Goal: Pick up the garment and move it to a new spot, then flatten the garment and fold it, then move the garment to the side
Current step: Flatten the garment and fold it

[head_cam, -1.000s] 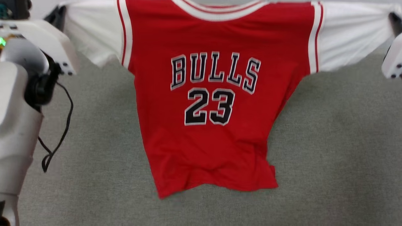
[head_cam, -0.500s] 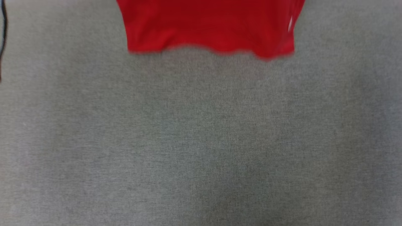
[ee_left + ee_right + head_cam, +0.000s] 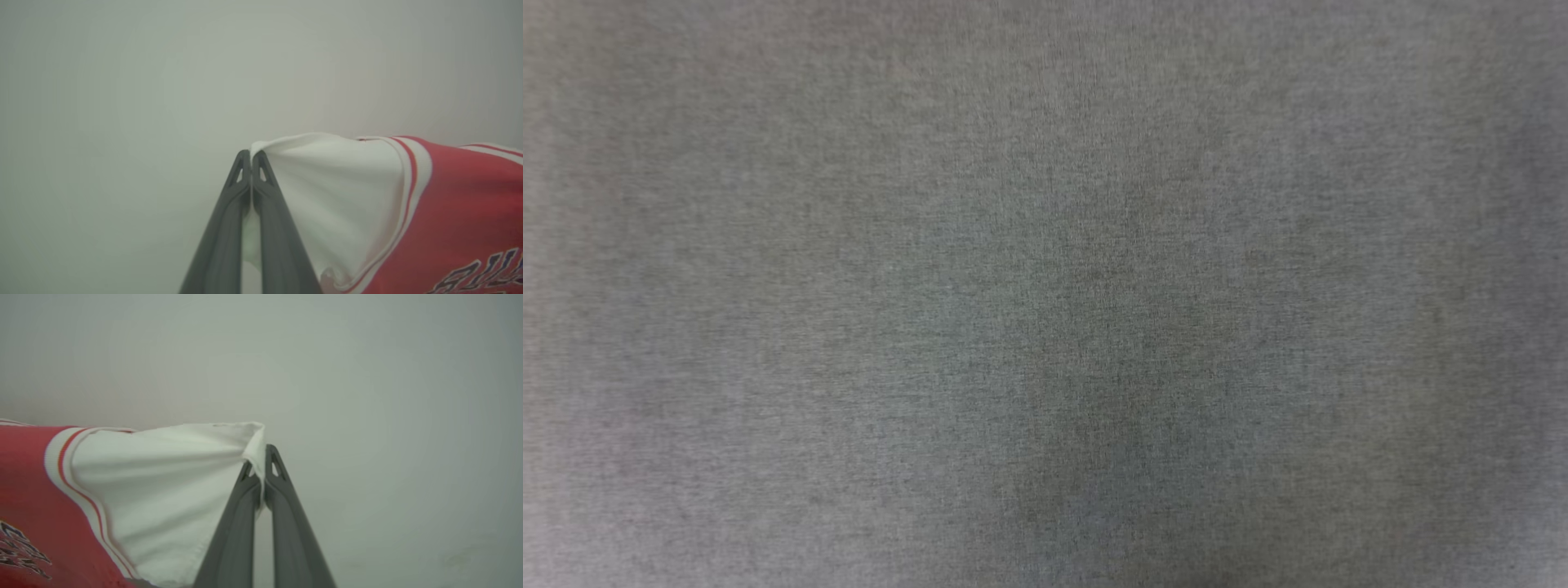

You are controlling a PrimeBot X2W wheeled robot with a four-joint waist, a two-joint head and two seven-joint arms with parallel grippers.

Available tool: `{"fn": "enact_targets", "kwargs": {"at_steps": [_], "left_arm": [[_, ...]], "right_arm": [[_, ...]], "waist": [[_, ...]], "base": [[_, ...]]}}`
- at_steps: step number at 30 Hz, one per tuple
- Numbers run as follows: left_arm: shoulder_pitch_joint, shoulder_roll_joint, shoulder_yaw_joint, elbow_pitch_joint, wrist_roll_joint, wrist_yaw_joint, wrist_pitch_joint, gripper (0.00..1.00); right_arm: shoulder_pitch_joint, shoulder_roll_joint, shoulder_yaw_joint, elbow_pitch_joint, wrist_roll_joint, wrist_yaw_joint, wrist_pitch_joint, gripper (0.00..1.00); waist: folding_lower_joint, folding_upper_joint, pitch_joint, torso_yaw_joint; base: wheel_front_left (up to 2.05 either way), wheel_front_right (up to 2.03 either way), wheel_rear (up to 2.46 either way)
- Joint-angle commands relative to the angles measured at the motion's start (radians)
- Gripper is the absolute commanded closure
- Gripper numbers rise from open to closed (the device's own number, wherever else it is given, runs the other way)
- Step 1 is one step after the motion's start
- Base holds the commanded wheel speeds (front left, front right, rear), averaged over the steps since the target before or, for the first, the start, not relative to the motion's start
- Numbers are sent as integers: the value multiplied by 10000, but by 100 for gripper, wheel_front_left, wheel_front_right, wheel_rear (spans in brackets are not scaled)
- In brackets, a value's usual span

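The garment [image 3: 449,212] is a red jersey with white short sleeves and red-white striped trim, stretched between both grippers. My left gripper [image 3: 251,157] is shut on the end of one white sleeve, whose cloth spreads off to the right in the left wrist view. In the right wrist view my right gripper [image 3: 261,457] is shut on the end of the other white sleeve [image 3: 171,486], with the red body [image 3: 28,486] and part of its black lettering at the lower left.
The head view looks down on plain grey cloth-like surface [image 3: 1045,294]. Behind both grippers the wrist views show a pale grey blurred background.
Both arms have moved: the hanging red jersey slid up and out of the picture, leaving just grey surface. Both grippers have stayed shut.
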Motion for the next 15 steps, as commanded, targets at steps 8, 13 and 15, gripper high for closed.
{"fn": "enact_targets", "kwargs": {"at_steps": [8,13,15], "left_arm": [[518,-293,93,245,-413,-72,-161,100],[1092,-558,-26,666,-587,-250,-406,100],[1437,-697,-41,848,-672,-307,-574,100]], "right_arm": [[269,288,29,472,104,-14,-136,100],[864,427,199,814,278,-14,-146,100],[1264,418,347,864,444,-14,-103,100]], "waist": [[-2,-1,836,-25],[-2,-1,533,70],[-2,-1,251,149]], "base": [[0,0,0],[0,0,0],[0,0,0]]}}
